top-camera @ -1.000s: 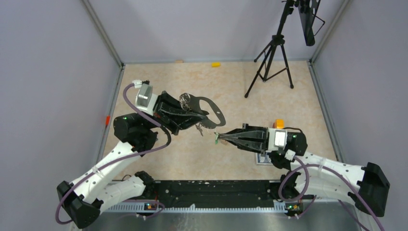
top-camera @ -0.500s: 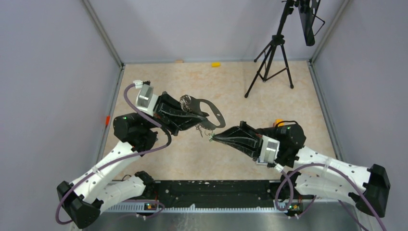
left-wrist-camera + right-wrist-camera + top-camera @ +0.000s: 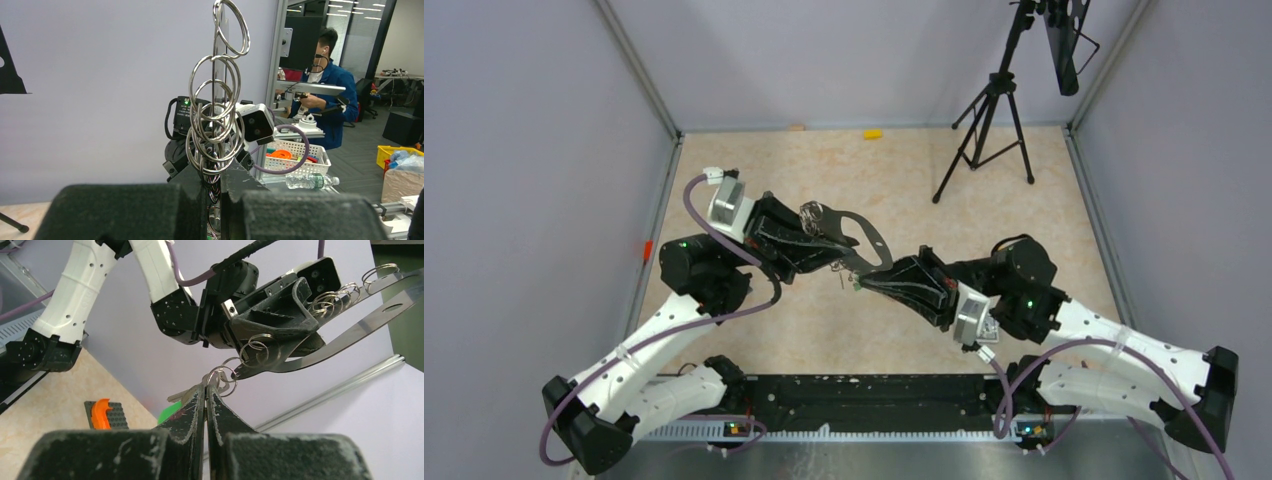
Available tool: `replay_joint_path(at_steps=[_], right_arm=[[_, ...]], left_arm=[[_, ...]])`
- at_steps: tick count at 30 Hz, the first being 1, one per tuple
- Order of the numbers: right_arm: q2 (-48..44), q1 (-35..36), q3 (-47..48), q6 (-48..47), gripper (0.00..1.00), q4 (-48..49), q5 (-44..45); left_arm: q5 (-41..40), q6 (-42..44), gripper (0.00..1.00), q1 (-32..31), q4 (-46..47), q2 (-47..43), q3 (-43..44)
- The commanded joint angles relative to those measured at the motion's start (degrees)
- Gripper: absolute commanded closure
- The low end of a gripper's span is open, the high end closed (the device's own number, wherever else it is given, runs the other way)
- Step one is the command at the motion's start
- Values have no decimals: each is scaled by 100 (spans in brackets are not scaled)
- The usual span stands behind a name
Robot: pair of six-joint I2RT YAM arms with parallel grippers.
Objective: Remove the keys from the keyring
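- Keys (image 3: 843, 268) dangle below the keyring (image 3: 872, 238) in the overhead view, above mid-table. The left pincer (image 3: 836, 240) clamps the grey loop, apparently to hold it raised and steady. The right pincer (image 3: 862, 284) meets the bunch from the opposite side.
- Left wrist view: the loop stands edge-on between the closed jaws, with its small wire rings (image 3: 215, 125) stacked upward.
- Right wrist view: the right pincer is closed on the keys, with the green head (image 3: 170, 415) just beside it. It is probably placed to draw them off the braced loop.
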Motion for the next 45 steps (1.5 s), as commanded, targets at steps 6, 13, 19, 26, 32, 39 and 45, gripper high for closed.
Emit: replay_joint_path(at_steps=[6,13,19,26,32,39,45], right_arm=[[-286,-23,324,-396,100,-571,-241],[-414,-23,209,-236,85,-441,-161],[-477,-27,107,-102,80,-343,-182],[-556,-27,-70,197,80,-183,-17],[-557,-25,-252,370,84,-122,258],[-469,-24,-442,494,84,108,433],[-376,-23,-558,492,83,355,752]], left_arm=[[-17,-61,100,18,154,-36,246],[-52,-30,100,18,87,-85,246],[-41,-20,100,16,56,-107,259],[-26,-24,100,18,48,-109,237],[-10,-28,100,18,39,-116,263],[22,-41,100,18,24,-117,290],[139,-71,100,18,-9,-96,381]])
